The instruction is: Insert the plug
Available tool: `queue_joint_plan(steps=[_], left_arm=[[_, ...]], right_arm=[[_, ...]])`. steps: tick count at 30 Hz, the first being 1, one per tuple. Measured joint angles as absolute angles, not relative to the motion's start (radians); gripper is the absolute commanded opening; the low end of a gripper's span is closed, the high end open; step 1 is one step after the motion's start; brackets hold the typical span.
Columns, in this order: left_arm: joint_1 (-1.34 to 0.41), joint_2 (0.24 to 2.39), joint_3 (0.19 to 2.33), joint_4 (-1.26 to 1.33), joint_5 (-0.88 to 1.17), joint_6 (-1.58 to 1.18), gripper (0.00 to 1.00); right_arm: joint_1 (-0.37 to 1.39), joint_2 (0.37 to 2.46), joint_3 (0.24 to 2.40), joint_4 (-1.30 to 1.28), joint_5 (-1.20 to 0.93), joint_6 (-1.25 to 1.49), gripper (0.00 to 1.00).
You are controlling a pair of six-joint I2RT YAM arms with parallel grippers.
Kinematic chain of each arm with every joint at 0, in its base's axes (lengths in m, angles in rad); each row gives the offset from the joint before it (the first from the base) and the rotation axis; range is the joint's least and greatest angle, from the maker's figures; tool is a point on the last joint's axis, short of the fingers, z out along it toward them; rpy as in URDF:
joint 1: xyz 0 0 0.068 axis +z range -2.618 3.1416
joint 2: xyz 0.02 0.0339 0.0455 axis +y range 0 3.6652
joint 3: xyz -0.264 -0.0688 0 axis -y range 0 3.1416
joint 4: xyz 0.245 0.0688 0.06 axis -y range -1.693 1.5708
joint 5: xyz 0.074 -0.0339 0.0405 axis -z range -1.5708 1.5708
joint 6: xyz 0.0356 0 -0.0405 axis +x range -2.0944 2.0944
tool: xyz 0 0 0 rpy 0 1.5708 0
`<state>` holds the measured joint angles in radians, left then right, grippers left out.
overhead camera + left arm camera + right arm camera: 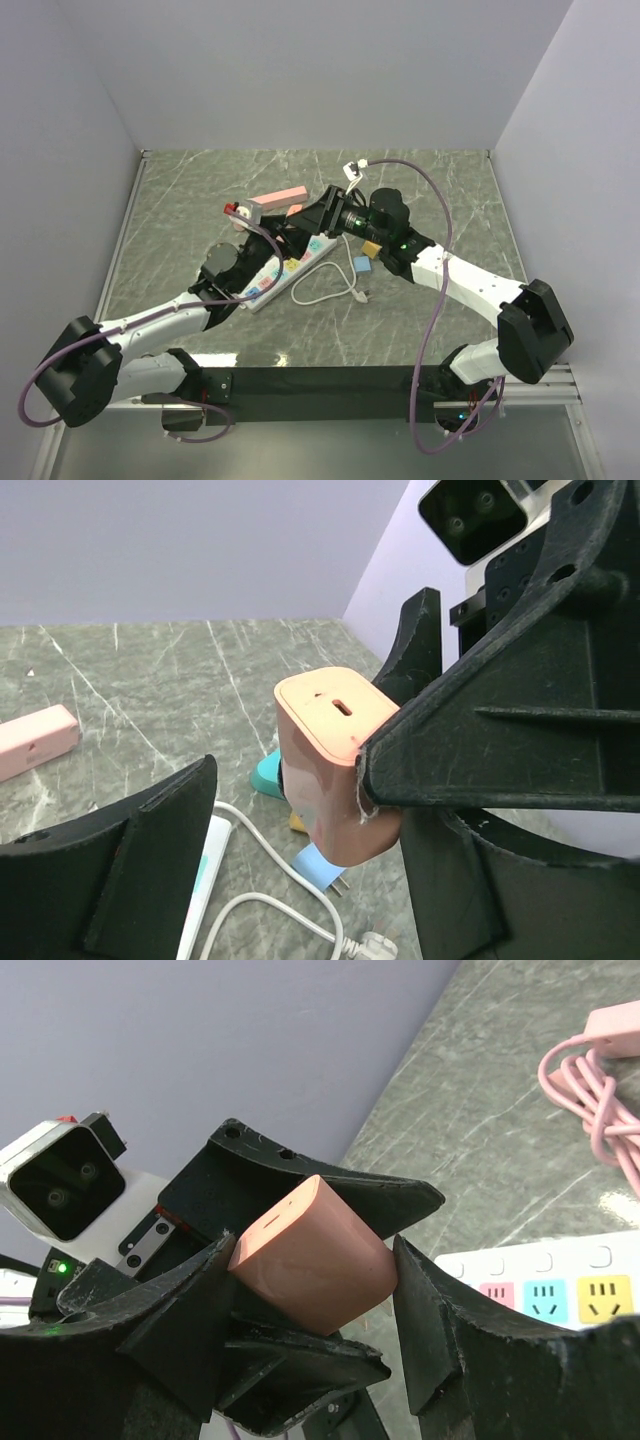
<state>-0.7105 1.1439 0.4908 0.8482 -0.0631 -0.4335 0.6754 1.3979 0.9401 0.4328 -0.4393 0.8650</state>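
Observation:
A pink charger plug (310, 1260) is held in the air above the white power strip (283, 270), between both grippers. My right gripper (312, 1250) is shut on it, one finger pressing each side. In the left wrist view the plug (325, 750) stands upright with its slot end up, and a right finger (500, 740) crosses in front of it. My left gripper (310, 815) is open around the plug, and its left finger (150, 870) stands clear of it. In the top view both grippers (315, 220) meet and partly hide the plug.
The strip shows pink, blue and yellow sockets (545, 1295), and its white cable (325, 290) loops on the table. A blue plug (320, 865), a teal one (262, 775) and a yellow one (370, 248) lie nearby. A pink box (277, 198) and a pink cable (590, 1090) lie behind.

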Motion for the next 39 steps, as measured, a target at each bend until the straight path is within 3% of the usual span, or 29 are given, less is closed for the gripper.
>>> queue_joint_plan(steps=[9,14,18,23,24,26,28,33,39], left_arm=[[-0.715,1.127,0.485,0.87,-0.073,-0.397,0.79],[-0.723,1.127,0.482,0.879,-0.086,-0.36,0.72],[-0.731,1.135,0.483,0.889,-0.082,-0.338,0.47],[-0.738,1.156,0.483,0.904,-0.073,-0.311,0.24],[-0.737,1.161,0.483,0.905,-0.072,-0.308,0.13],[-0.736,1.169,0.483,0.905,-0.071,-0.302,0.01],[-0.734,1.172,0.483,0.904,-0.069,-0.297,0.01],[-0.73,1.171,0.482,0.894,-0.043,-0.266,0.01],[-0.724,1.136,0.482,0.855,0.058,-0.214,0.01]], right_arm=[[0.679,1.398,0.939,0.453,-0.437,0.905,0.13],[0.679,1.401,0.927,0.469,-0.439,0.925,0.15],[0.68,1.411,0.927,0.472,-0.437,0.927,0.17],[0.68,1.429,0.927,0.479,-0.425,0.918,0.18],[0.679,1.433,0.927,0.48,-0.423,0.914,0.18],[0.678,1.44,0.927,0.48,-0.423,0.906,0.2],[0.677,1.443,0.927,0.479,-0.422,0.896,0.23],[0.677,1.441,0.928,0.472,-0.421,0.85,0.57],[0.675,1.383,0.922,0.404,-0.428,0.759,0.69]])
